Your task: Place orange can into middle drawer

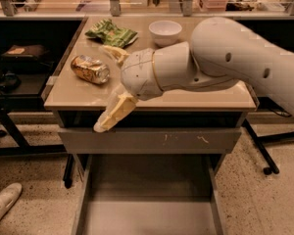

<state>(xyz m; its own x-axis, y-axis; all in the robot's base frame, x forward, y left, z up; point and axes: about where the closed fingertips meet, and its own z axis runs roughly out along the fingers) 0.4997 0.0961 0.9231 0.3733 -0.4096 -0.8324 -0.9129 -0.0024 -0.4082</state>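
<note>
The orange can (89,68) lies on its side on the left part of the beige tabletop (186,94), silver end toward the right. My gripper (110,84) is open, just to the right of the can. One cream finger (113,53) points back over the table. The other finger (111,115) hangs past the table's front edge. Nothing is between them. The middle drawer (147,214) is pulled out below, low in the view, its grey floor bare.
A green snack bag (111,33) and a white bowl (165,32) sit at the back of the table. A shut grey drawer front with white scratches (152,140) is under the tabletop. A shelf with dark items stands at the left (19,62). A shoe (2,204) is on the floor.
</note>
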